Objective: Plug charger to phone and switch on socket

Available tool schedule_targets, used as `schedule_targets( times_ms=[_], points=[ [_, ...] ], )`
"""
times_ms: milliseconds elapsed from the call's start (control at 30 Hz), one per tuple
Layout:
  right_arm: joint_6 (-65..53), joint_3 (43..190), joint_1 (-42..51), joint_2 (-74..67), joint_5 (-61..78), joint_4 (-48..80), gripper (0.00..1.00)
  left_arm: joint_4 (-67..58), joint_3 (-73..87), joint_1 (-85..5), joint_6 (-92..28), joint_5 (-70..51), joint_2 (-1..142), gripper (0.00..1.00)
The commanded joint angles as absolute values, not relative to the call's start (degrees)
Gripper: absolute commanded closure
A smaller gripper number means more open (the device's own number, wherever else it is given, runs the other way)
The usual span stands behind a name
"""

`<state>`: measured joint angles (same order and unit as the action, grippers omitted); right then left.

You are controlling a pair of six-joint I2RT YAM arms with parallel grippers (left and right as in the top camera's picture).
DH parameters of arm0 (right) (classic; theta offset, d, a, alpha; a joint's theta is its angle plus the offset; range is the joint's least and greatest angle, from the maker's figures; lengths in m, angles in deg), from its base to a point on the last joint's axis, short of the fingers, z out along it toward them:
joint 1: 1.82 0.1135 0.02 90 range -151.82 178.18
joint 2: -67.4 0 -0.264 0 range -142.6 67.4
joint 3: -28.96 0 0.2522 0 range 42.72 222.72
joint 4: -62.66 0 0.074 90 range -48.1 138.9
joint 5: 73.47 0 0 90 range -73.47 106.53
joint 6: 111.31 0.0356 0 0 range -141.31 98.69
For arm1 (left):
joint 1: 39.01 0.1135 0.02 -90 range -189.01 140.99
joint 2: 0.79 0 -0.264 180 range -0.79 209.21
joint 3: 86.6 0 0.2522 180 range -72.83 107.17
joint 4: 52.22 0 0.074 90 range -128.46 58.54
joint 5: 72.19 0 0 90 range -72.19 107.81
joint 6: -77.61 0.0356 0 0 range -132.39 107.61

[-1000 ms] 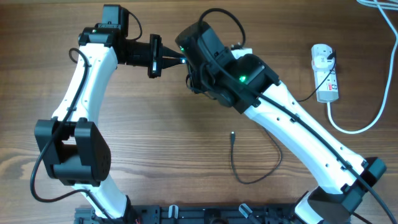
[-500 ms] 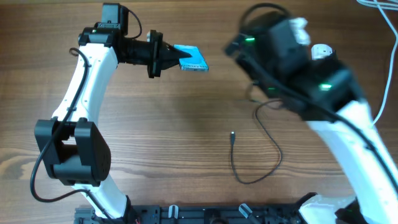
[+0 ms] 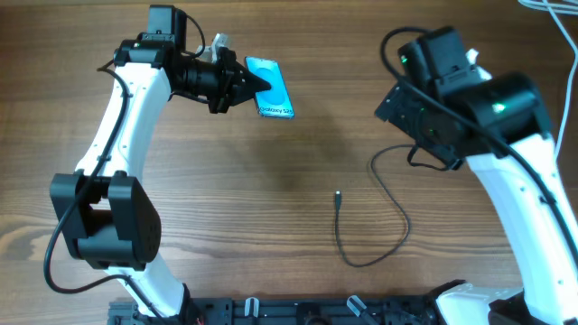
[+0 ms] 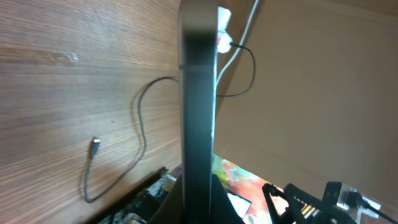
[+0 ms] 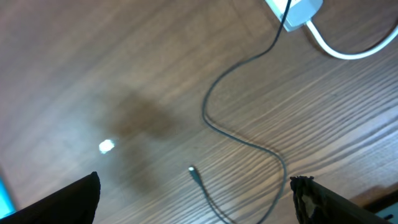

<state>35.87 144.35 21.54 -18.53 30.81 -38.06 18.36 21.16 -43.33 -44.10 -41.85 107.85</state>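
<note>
My left gripper [image 3: 255, 83] is shut on the phone [image 3: 272, 87], gripping its long left edge and holding it above the table with the teal screen up. In the left wrist view the phone [image 4: 198, 93] is edge-on between the fingers. The charger's connector [image 3: 337, 195] lies loose on the table, and its thin black cable [image 3: 398, 226] loops right and back under my right arm. My right gripper [image 5: 196, 205] is wide open and empty above the cable. The socket [image 5: 293, 9] shows at the top edge of both wrist views, and in the overhead view my right arm hides it.
The socket's thick white cord [image 5: 348, 48] curves off to the right. More white cord [image 3: 562, 32] runs along the far right edge. Both arm bases stand at the front edge of the table.
My right arm has swung away from the phone to the right and now hangs over the cable. My left gripper has turned the phone so its screen faces up.
</note>
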Motion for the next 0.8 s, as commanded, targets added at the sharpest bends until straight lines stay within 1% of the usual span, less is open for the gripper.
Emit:
schedule_targets(
  times_ms=[0, 133, 333, 400, 500, 567, 767],
  points=[
    [34.39, 138.29, 21.36, -19.41, 28.47, -34.95, 0.0, 18.67, 21.34, -42.91, -41.06, -35.97, 105.03, 0.96],
    [34.32, 129.92, 21.36, -19.41, 25.28, -29.12, 0.0, 20.31, 21.34, -42.91, -40.53, -25.06, 102.39, 0.96],
    [34.15, 120.22, 21.36, -19.41, 18.64, -21.31, 0.0, 22.05, 21.34, -42.91, -39.55, -13.02, 101.73, 0.96],
    [33.99, 117.64, 21.36, -19.41, 17.24, -19.08, 0.0, 22.32, 21.34, -42.91, -39.55, -11.09, 101.73, 0.96],
    [24.62, 112.83, 21.47, -19.41, 8.21, -11.78, 0.0, 22.21, 21.34, -42.91, -38.09, -10.7, 101.73, 0.96],
    [20.75, 110.21, 21.65, -19.45, 3.45, -7.83, 0.0, 22.23, 21.34, -42.91, -38.09, -9.21, 101.73, 0.96],
    [20.57, 106.77, 23.53, -19.51, 2.46, -5.16, 0.0, 22.27, 21.34, -42.85, -38.09, -7.73, 101.73, 0.96]
  ],
)
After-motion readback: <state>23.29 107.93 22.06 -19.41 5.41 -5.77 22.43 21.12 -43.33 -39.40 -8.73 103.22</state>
